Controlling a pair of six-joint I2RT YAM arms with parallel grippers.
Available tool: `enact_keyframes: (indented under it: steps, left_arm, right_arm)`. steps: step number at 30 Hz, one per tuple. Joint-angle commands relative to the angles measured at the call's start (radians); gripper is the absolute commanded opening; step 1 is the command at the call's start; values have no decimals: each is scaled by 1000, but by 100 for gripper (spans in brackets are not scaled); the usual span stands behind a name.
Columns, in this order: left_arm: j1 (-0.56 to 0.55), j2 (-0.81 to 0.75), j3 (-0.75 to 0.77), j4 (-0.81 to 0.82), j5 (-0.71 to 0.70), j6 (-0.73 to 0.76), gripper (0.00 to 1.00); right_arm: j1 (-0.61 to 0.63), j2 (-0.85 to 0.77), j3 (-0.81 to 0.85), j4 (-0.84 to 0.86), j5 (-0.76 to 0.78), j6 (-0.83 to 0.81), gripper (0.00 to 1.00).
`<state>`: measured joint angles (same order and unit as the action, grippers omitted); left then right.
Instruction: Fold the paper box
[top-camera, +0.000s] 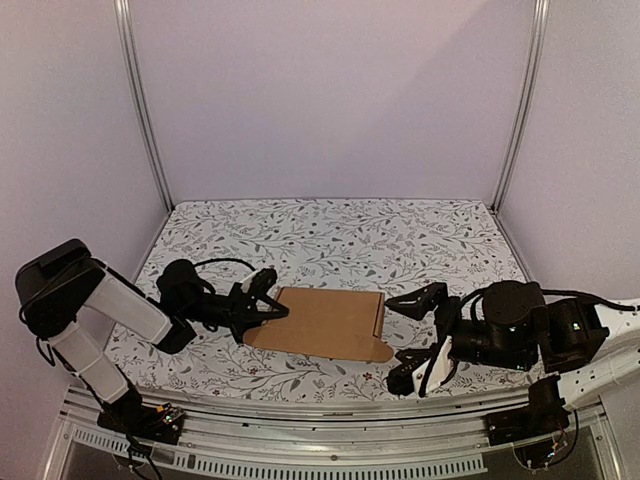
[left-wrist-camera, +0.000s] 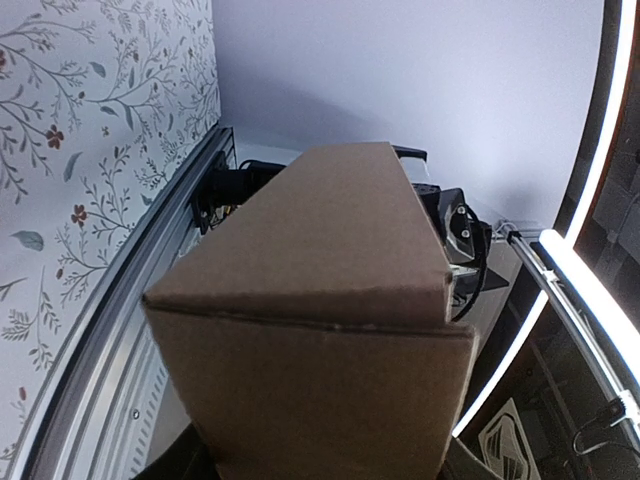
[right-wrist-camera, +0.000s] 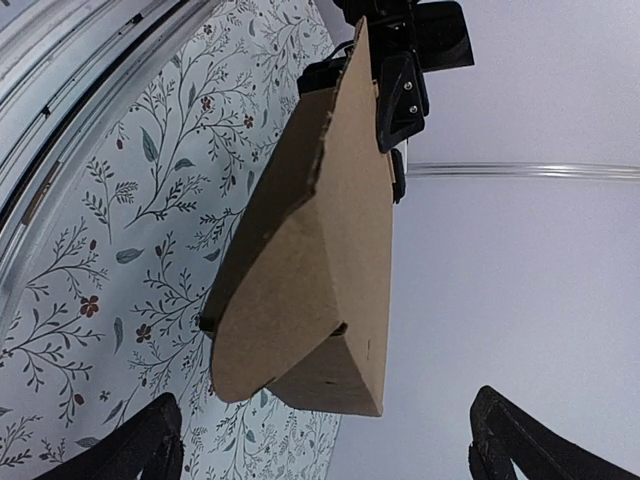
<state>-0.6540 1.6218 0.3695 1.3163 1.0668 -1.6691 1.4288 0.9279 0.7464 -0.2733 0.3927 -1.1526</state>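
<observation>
The paper box (top-camera: 322, 322) sat toward 6 o'clock of the flowered bench (top-camera: 330, 235), between the two arms. The left arm (top-camera: 105, 300) reached in from 9 o'clock. Its jaws were about half closed and pinched on the box's 9 o'clock edge, probably to anchor the cardboard so the other side could be worked. The right arm (top-camera: 510, 325) was moving at the box's 3 o'clock end. Its jaws were spread as wide as they go, holding nothing and just clear of the tabbed corner. That looked like readiness to take or press a flap.

From above the box read as nearly flat, one brown sheet with a crease near its 3 o'clock end. The left wrist view showed otherwise. The box (left-wrist-camera: 310, 300) was already partly formed, with two panels meeting along a sharp fold line, and the right arm (left-wrist-camera: 458, 235) stood behind it.

The right wrist view gave the clearest proof of the grip. The left arm's black fingers (right-wrist-camera: 400, 95) clamped either side of the box (right-wrist-camera: 310, 250) at 12 o'clock. The box's open wedge hung out over the bench (right-wrist-camera: 120, 200). At the bottom, the right arm's own fingertips (right-wrist-camera: 150, 445) stood far apart. No view showed whether the box's free end touched the bench.
</observation>
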Motion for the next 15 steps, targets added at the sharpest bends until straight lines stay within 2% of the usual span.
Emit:
enact_keyframes:
  steps: [1,11,15]
  left_arm:
    - [-2,-59,13,208,30,21,41]
    - [-45,-125,27,208,45,47,41]
    - [-57,-131,26,208,46,49,41]
  right_arm:
    - [64,13,-32,126,92,-156,99]
    - [90,78,-80,356,118,-393,99]
    - [93,103,-67,389,116,-438,98]
